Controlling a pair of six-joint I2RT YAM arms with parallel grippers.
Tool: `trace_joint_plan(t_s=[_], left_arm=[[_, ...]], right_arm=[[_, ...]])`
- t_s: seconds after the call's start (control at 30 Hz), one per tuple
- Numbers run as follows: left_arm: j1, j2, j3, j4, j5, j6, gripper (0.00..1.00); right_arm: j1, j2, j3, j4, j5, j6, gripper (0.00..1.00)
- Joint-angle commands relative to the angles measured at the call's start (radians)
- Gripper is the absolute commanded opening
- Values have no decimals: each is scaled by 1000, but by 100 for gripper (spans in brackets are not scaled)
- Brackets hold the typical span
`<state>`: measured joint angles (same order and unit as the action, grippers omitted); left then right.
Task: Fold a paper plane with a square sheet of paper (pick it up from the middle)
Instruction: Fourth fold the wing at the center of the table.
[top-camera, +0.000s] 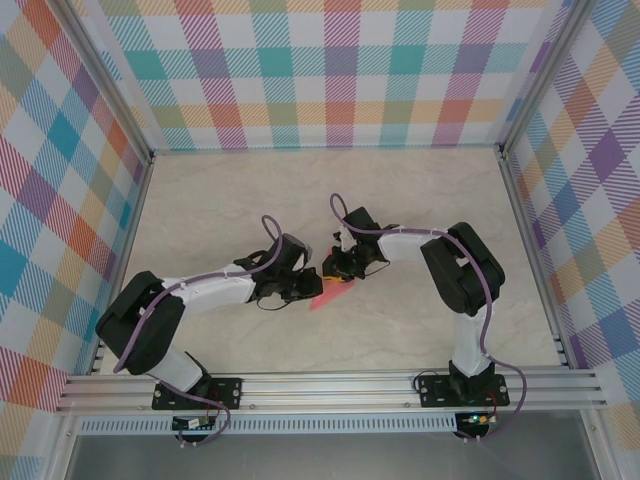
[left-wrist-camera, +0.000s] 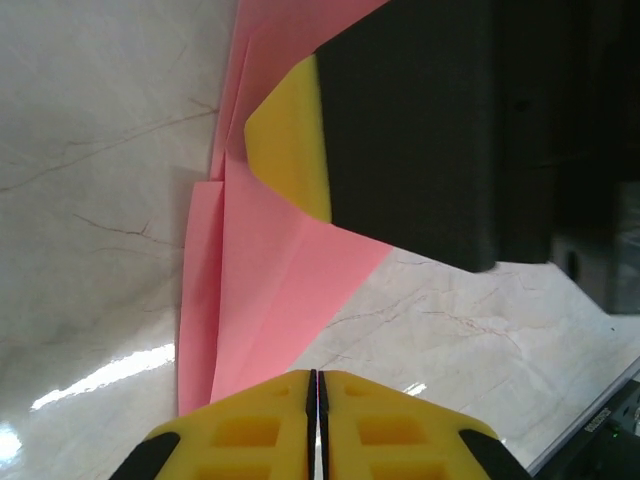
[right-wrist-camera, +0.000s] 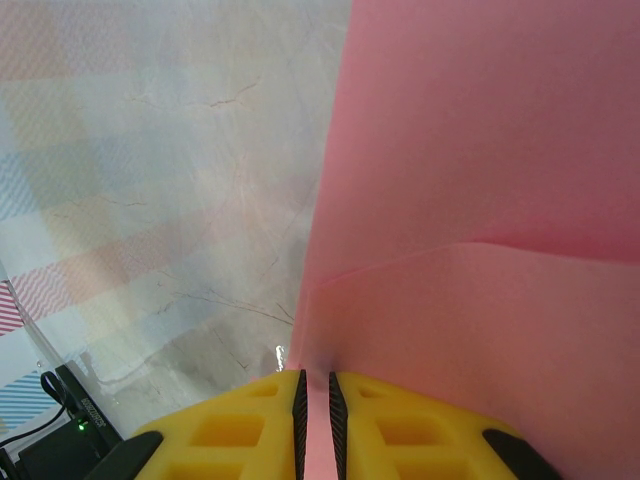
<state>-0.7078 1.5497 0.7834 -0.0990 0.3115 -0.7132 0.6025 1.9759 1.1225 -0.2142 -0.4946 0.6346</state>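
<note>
Salmon-pink creased paper sheet (left-wrist-camera: 270, 290) looks mid-fold: my right gripper (right-wrist-camera: 315, 388) holds it down, left gripper (left-wrist-camera: 317, 382) closed at its tip; next, press crease.

Salmon-pink paper (top-camera: 333, 296) on a cream, marble-veined table (top-camera: 420, 200).
The paper is plain and unmarked, and the table's veins are faint brown. The walls (top-camera: 330, 70) are plaid in teal, orange, purple, pink and yellow. The arms (top-camera: 215, 290) are white and black, with purple cables (top-camera: 270, 225) and yellow fingers (left-wrist-camera: 250, 430).

Bright even light; soft tabletop (left-wrist-camera: 100, 375) glare.
</note>
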Motion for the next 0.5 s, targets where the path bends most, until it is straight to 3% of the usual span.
trace_joint_plan(t_s=[0.0,0.17,0.47], left_arm=[[28,36,-9,95,77,-57,11],[37,74,-26,151,142,-78,11],[42,98,-64,127,130,-76,11]], right_arm=[[5,83,-44,-124,123,-22,18],[5,85,-46,-125,123,-23,18],[6,91,-49,-120,122,-23,18]])
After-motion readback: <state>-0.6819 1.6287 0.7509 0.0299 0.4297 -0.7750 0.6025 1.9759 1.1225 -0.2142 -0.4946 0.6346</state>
